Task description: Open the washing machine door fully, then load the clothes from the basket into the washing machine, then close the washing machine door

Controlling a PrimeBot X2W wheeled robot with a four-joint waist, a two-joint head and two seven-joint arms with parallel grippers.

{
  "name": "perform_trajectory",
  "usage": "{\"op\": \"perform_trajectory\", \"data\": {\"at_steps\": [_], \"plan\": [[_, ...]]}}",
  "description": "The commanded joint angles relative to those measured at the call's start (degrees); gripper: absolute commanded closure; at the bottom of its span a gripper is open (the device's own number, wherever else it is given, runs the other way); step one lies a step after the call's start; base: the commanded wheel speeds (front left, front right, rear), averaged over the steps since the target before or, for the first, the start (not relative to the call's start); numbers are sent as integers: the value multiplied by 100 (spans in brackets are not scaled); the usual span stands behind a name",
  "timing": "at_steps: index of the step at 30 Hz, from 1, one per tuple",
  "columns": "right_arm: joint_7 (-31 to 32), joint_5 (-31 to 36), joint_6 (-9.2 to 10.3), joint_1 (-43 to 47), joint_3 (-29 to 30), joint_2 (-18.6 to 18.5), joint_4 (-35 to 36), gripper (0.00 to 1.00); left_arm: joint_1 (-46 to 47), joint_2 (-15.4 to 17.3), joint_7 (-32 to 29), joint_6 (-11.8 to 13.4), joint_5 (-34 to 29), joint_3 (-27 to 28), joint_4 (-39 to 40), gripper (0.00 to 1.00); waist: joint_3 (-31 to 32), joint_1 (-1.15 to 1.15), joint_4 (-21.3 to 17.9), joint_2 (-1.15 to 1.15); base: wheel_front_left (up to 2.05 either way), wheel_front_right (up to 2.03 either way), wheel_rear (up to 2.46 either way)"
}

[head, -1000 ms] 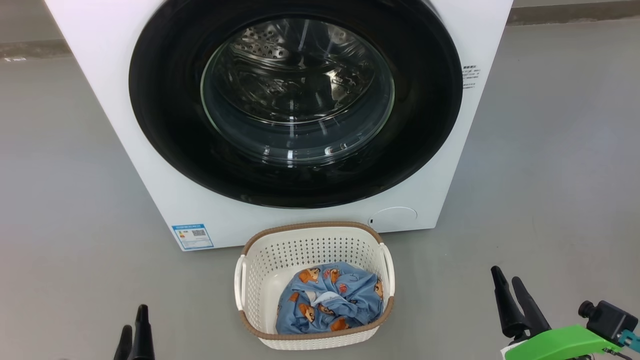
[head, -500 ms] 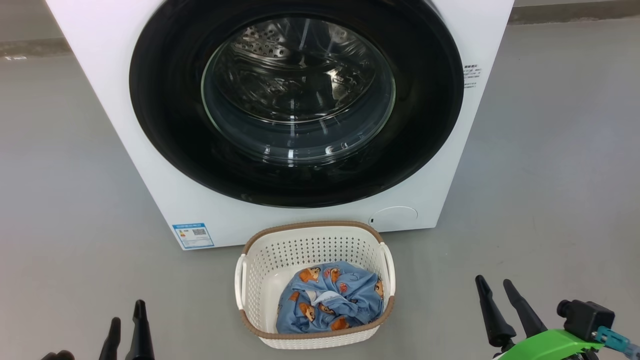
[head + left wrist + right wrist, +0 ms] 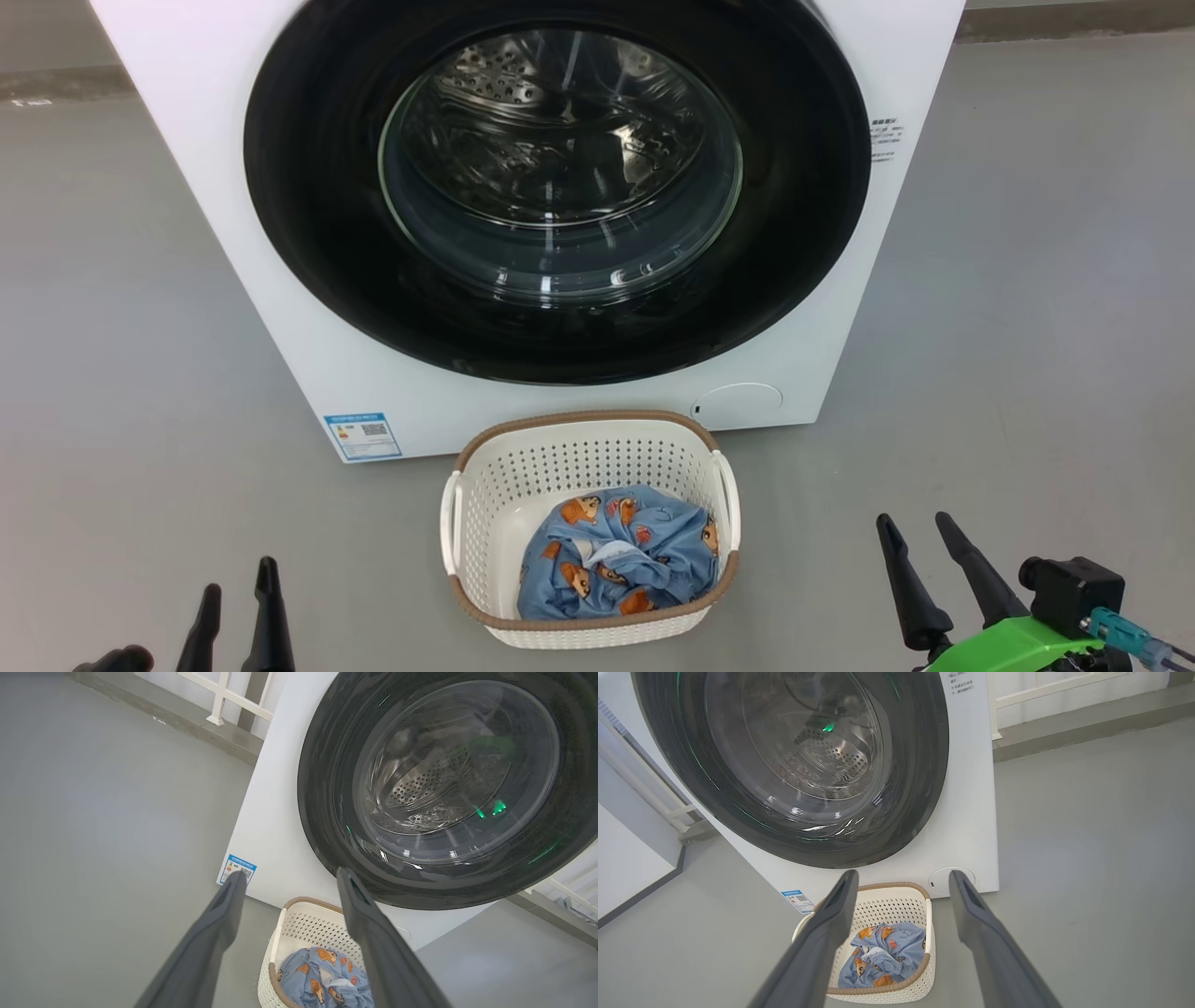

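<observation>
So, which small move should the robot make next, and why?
Probably raise the right pincer toward the rim of the washing machine door: it looks shut, the clothes lie in the basket, and the left pincer is open and empty too.

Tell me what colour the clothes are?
The clothes are light blue with orange-brown bears, clearest in the head view.

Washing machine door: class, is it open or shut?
Shut. The washing machine door lies flat against the washing machine; the perforated drum shows through its glass.
</observation>
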State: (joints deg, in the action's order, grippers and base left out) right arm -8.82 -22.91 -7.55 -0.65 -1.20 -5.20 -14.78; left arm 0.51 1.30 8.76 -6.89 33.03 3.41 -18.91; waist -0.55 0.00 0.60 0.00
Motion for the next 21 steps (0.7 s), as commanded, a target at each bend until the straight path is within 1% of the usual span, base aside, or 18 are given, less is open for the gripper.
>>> {"op": "perform_trajectory", "data": {"at_steps": [1,5,14,19,21], "plan": [[-114,262,5,-200,-90,-41,171,0,134,111,111,-42,-255,135,140,0,-1,0,8,0,0,0,0],[-164,444,5,-195,-68,-36,186,0,130,115,162,-44,-448,149,130,0,-1,0,17,0,0,0,0],[-315,1084,6,-163,-134,-59,241,0,94,129,315,-49,-1056,183,98,0,19,0,24,0,0,0,0],[-399,1458,6,-165,-163,-68,272,0,97,137,401,-52,-1435,196,92,0,22,0,23,0,0,0,0],[-448,1667,6,-157,-160,-71,284,0,94,142,451,-54,-1684,229,83,0,26,0,23,0,0,0,0]]}}
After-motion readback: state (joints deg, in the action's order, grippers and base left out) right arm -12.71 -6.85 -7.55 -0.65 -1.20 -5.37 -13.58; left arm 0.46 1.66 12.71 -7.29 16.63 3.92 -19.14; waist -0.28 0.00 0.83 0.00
